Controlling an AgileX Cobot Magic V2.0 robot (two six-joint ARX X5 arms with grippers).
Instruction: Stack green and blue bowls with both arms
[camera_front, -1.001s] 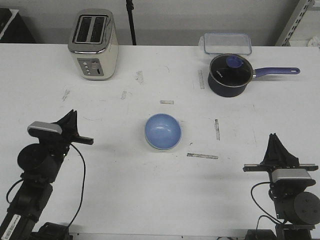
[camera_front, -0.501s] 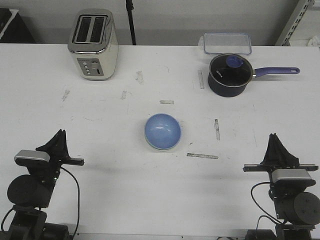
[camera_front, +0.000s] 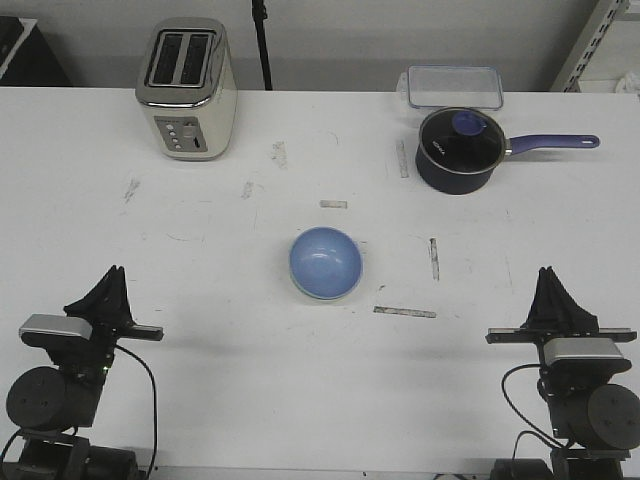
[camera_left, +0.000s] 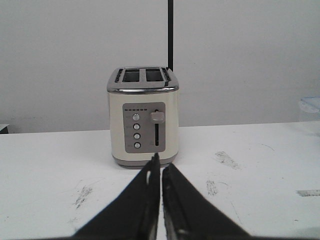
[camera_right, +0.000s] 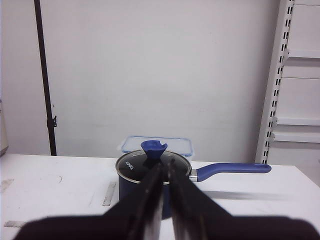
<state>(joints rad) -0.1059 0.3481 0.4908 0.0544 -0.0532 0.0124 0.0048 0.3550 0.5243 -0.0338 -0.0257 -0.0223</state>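
Note:
The light blue bowl (camera_front: 325, 262) sits in the middle of the white table (camera_front: 250, 370). A thin paler edge shows under its near rim; I cannot make out the green bowl apart from it. My left gripper (camera_front: 110, 276) is shut and empty, high at the near left, well apart from the bowl. In the left wrist view its fingers (camera_left: 160, 163) point at the toaster. My right gripper (camera_front: 548, 276) is shut and empty at the near right. In the right wrist view it (camera_right: 165, 167) points at the saucepan. The left wrist view shows a sliver of a bowl's rim at its bottom right corner; the right wrist view shows no bowl.
A cream toaster (camera_front: 187, 88) stands at the far left and shows in the left wrist view (camera_left: 144, 117). A dark navy saucepan (camera_front: 458, 148) with a purple handle stands at the far right, a clear lidded box (camera_front: 453, 85) behind it. Both show in the right wrist view, the saucepan (camera_right: 131, 169) before the box (camera_right: 175, 142).
My left arm has drawn back toward the near left edge and sunk lower. The right arm and the blue bowl have not moved.

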